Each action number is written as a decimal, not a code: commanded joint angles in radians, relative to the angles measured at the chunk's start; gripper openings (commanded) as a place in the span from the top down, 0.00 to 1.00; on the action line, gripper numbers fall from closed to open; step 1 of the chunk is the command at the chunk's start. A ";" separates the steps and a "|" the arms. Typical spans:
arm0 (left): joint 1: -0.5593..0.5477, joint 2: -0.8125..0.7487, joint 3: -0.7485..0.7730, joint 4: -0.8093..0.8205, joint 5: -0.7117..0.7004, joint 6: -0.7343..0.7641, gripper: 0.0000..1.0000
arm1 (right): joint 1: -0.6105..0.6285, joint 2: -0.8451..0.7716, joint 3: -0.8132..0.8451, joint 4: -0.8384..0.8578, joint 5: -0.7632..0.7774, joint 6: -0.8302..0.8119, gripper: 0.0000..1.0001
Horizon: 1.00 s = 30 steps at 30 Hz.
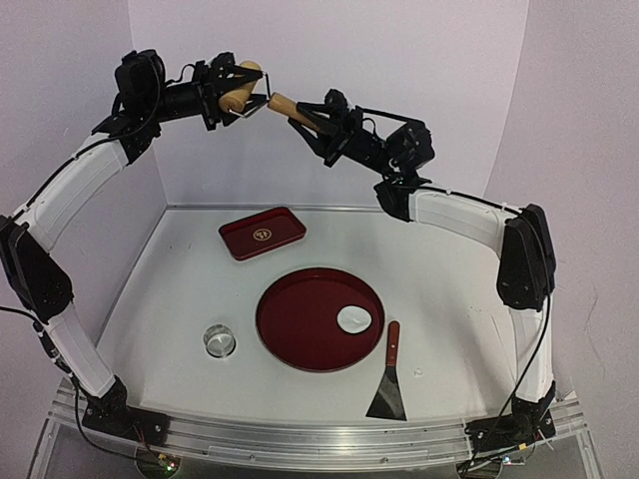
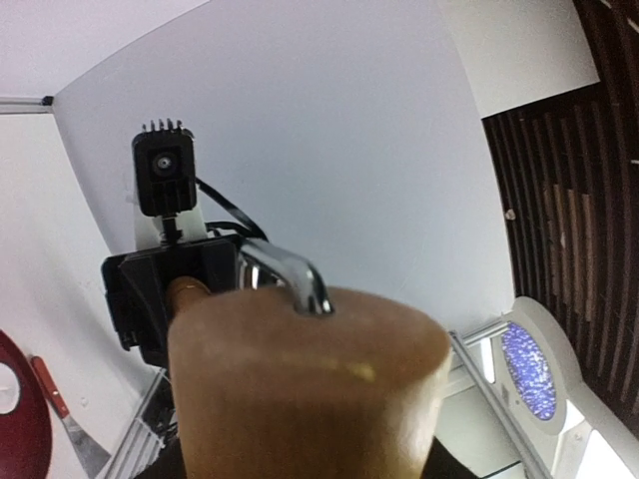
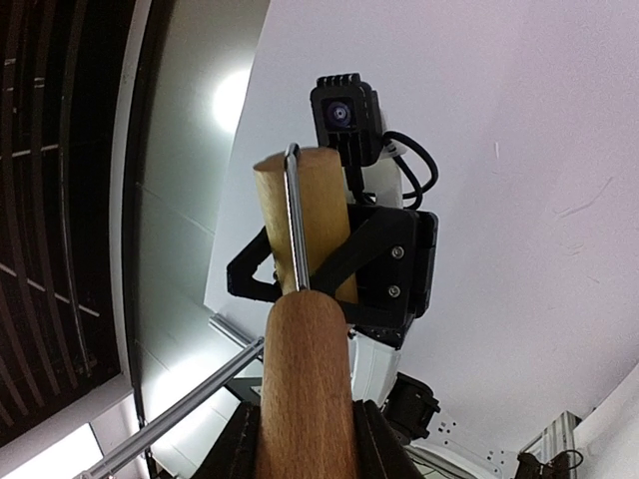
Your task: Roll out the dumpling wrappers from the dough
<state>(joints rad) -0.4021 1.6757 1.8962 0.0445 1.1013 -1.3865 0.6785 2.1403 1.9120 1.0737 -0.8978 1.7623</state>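
A small wooden roller with a metal yoke is held high above the table between both arms. My left gripper (image 1: 228, 95) is shut on its barrel (image 1: 241, 88), which fills the left wrist view (image 2: 300, 389) and hides the fingers there. My right gripper (image 1: 312, 120) is shut on its wooden handle (image 1: 285, 104); the fingers (image 3: 230, 451) clamp the handle (image 3: 305, 379) in the right wrist view. The dough (image 1: 353, 319), a small white roundish piece, lies on the right side of the round red tray (image 1: 300, 319). I see no separate wrapper disc.
A small clear glass (image 1: 219, 340) stands left of the round tray. A spatula (image 1: 389, 379) with a red handle lies to its right. A small rectangular red tray (image 1: 262, 232) sits at the back. White walls enclose the table on three sides.
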 commanded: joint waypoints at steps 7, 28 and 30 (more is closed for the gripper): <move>0.012 -0.078 -0.071 -0.363 -0.041 0.331 0.08 | 0.008 -0.321 -0.277 -0.431 0.054 -0.390 1.00; 0.018 -0.043 -0.363 -0.816 -0.508 0.848 0.07 | -0.006 -0.561 -0.336 -1.777 0.504 -0.915 1.00; -0.030 -0.002 -0.371 -0.844 -0.590 0.889 0.08 | -0.007 -0.556 -0.314 -1.872 0.532 -0.941 1.00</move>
<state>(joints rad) -0.3658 1.6284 1.5407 -0.7196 0.7102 -0.6326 0.6727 1.6424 1.5163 -0.5770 -0.4436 0.9250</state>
